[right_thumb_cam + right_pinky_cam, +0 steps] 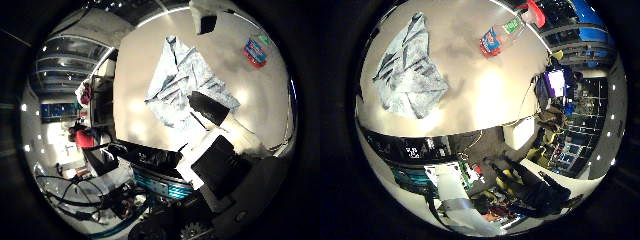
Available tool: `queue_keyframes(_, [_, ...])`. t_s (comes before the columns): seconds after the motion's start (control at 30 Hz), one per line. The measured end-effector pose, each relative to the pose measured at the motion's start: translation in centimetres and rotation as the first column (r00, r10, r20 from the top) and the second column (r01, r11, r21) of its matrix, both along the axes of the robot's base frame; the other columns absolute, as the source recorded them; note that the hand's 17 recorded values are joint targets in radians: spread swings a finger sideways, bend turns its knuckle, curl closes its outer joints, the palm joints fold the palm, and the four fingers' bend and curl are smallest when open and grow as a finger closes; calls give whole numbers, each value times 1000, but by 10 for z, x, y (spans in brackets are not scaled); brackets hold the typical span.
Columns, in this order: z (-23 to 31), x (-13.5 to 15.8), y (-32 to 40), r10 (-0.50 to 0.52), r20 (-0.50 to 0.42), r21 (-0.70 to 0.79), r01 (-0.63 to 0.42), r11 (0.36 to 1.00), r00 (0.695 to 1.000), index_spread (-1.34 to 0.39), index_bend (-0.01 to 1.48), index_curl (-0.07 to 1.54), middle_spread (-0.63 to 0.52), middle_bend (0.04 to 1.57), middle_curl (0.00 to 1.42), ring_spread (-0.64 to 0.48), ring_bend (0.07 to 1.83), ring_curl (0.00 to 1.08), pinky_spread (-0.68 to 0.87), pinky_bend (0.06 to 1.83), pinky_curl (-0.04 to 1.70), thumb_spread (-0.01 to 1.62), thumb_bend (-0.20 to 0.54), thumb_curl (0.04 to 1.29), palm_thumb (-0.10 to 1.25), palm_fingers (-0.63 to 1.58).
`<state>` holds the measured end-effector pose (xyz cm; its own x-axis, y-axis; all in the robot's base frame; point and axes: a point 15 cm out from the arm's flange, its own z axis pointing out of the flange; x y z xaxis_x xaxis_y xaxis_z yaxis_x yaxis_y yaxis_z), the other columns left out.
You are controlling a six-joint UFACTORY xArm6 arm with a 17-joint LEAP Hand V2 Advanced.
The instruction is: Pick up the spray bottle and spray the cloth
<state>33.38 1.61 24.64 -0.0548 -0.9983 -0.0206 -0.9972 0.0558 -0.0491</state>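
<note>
On the table (485,95), the cloth (407,70) is a crumpled grey-blue heap with darker stripes, lying flat and not touched by anything. The bottle (502,32) stands upright on the same table, well apart from the cloth. It's clear with a red and blue label, and its red spray head (535,12) is right at the table's far edge, close to the rim of the little finger side view.

The hand (220,150) hangs above the table. Its white and black fingers (207,107) reach out loosely, not curled, and hold nothing. In the thumb side view one finger crosses in front of the cloth, though I can't tell if it touches. The bottle isn't near the palm.
</note>
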Motion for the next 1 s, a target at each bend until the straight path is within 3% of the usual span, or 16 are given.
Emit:
queue_keyframes(0.57, [22, 9, -109, -175, 80, 105, 166, 981, 981, -407, 227, 424, -63, 213, 365, 71, 209, 203, 382, 188, 198, 1108, -20, 400, 829, 448])
queue_keyframes(1.0, [52, -10, -239, -374, 225, 249, 318, 915, 900, -343, 140, 336, -30, 223, 373, 73, 277, 235, 378, 263, 235, 1096, -29, 355, 645, 375])
